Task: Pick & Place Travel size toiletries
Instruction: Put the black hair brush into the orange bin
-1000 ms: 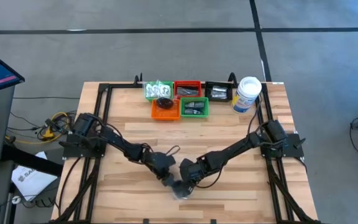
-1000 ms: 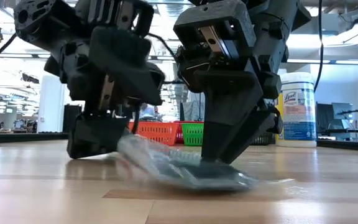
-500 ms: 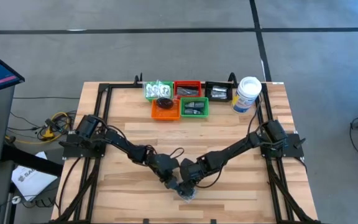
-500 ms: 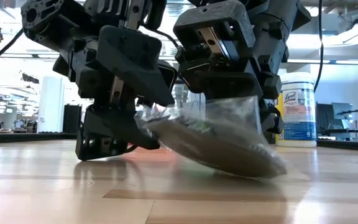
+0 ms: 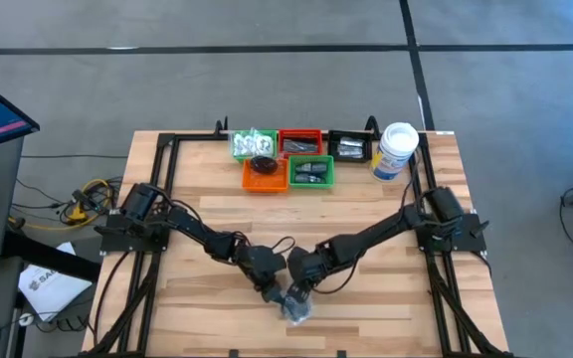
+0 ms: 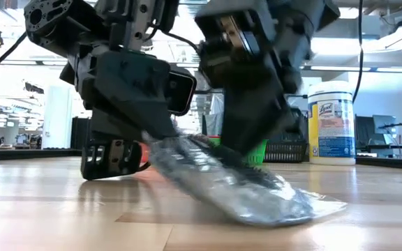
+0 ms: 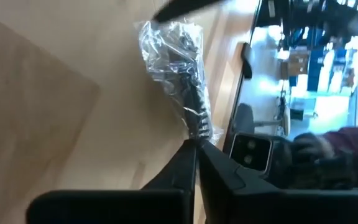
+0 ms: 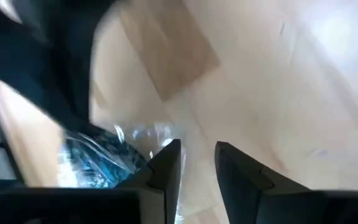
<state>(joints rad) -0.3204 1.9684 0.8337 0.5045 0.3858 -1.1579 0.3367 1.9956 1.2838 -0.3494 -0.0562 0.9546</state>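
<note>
From above, both arms meet near the front edge of the wooden table (image 5: 207,209), where a crinkled clear packet (image 5: 296,310) lies between them. The left gripper (image 5: 275,295) sits at the packet's left end, the right gripper (image 5: 302,288) just above and beside it. Along the back edge stand the green, orange, red and black trays (image 5: 289,159) holding more small items, with a white canister (image 5: 395,150) near the back right corner.

At table height, the packet (image 6: 236,185) slopes from the left gripper (image 6: 152,143) down to the tabletop, its far end resting on the wood. The right gripper (image 6: 253,143) hangs close over its middle; contact cannot be made out. The canister (image 6: 332,122) stands behind.

The left wrist camera shows that arm's fingers (image 7: 185,165) pressed together, pinching the tip of the packet (image 7: 179,68), which stretches away over the wood.

The right wrist camera shows its fingers (image 8: 166,165) slightly apart with nothing between them, the packet (image 8: 101,158) just beside them.
</note>
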